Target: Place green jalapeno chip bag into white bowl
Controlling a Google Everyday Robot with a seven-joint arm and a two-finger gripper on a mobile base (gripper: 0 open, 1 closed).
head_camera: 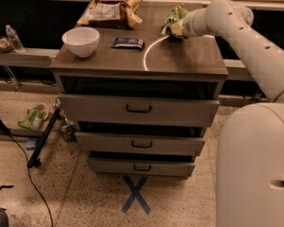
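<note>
The gripper (178, 28) pinches the crumpled green chip bag (172, 17) over the back right of the cabinet top (180, 60), well apart from the white bowl (80, 40) on the left, with a dark snack bar (128, 43) lying between them and a brown chip bag (110, 12) behind.

A dark brown desk (180, 63) stands on a pale speckled floor (85, 197), its three grey drawers (137, 110) each pulled partly out. A blue tape X (136, 200) marks the floor just in front. To the left, a low shelf (23, 56) carries a water bottle (13, 38), and a black cable (23, 160) trails below. The gripper (174, 28) is over the desk's far right corner.
</note>
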